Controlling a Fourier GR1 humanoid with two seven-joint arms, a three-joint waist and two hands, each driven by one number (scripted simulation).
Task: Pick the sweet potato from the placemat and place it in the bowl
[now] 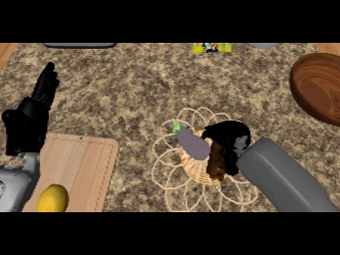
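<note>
Sweet potato (pixel 217 162): elongated, dark reddish-brown, lying lengthwise on the wire-pattern placemat (pixel 174 189), toward the tabletop's (pixel 128 89) near edge. Right hand (pixel 228 134) sits over its far end, fingers curled around it, grasping it. An eggplant (pixel 193 143), purple with green stem, lies touching the sweet potato's left side on the same placemat. Wooden bowl (pixel 327 92) stands well apart at the right edge. Left hand (pixel 33 117) rests near the left edge, fingers straight, released. Beside it, a cutting board (pixel 84 164) carries a lemon (pixel 53 198).
</note>
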